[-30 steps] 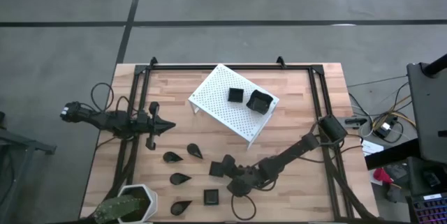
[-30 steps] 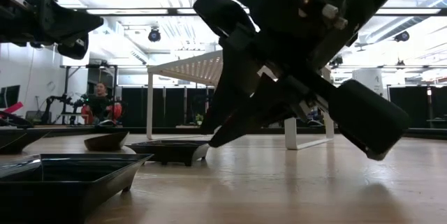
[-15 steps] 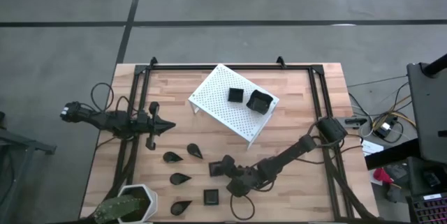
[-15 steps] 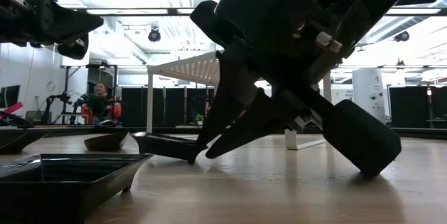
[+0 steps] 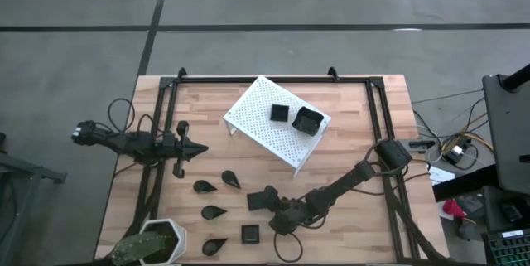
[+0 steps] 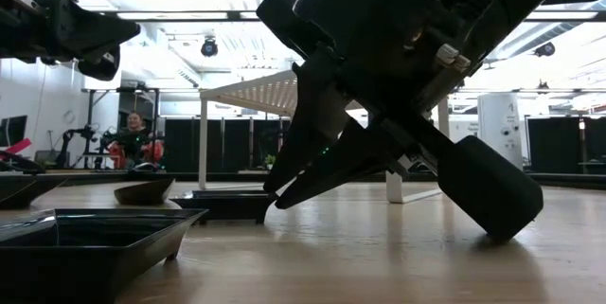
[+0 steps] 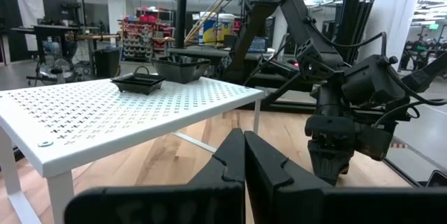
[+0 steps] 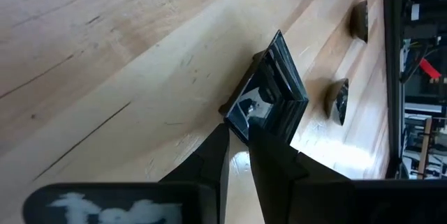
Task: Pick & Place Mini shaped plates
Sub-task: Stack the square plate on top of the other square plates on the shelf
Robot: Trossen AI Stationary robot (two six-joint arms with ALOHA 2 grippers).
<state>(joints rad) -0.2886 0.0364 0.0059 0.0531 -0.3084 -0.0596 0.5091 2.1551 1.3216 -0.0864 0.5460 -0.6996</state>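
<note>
White rack (image 5: 263,125) carries two black plates (image 5: 280,113) (image 5: 307,120).

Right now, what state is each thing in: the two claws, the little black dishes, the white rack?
Right gripper: slightly open at the square plate's rim.
Square plate: not pinched, low at the table.
Left gripper: shut, idle, holding nothing.
White rack: upright, bearing two plates.
Teardrop plates: loose on the table.

dark jointed arms (image 5: 348,185), black cables
</note>
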